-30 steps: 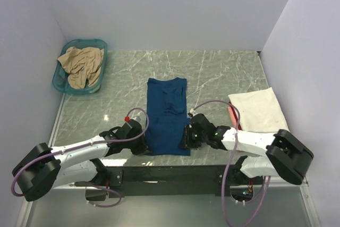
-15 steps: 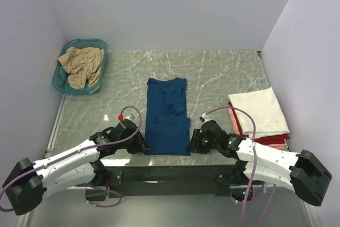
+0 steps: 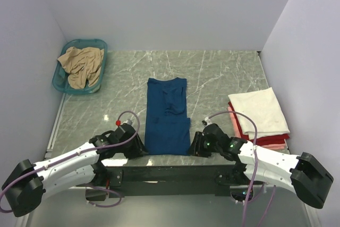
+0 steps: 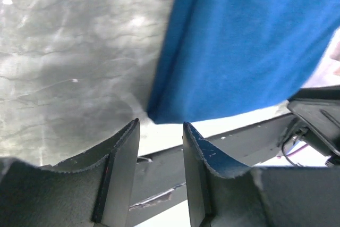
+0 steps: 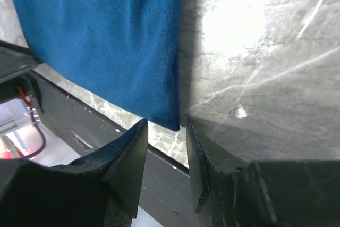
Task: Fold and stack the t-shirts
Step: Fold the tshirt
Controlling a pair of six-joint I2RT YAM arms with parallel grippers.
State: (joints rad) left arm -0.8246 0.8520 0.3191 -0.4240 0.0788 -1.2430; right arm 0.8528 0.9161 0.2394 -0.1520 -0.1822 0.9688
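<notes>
One dark blue t-shirt [image 3: 167,116] lies folded lengthwise. Wrist views alone show its corners just beyond the released left tool [image 4: 158,126] and right tool [image 5: 166,125].

A dark blue t-shirt [image 3: 167,120] lies flat mid-bench [image 3: 223,73], folded lengthwise into a long strip running from near the front edge toward the back; its near half is a little wider than the far half, with a few wrinkles in the upper part. A tan t-shirt [image 3: 79,66] sits crumpled in the teal basket [image 3: 87,41] at far left. At right, a cream-white t-shirt [image 3: 258,111] lies folded on a stack, red [image 3: 268,140] and pink [image 3: 275,145] shirt edges showing beneath.
</notes>
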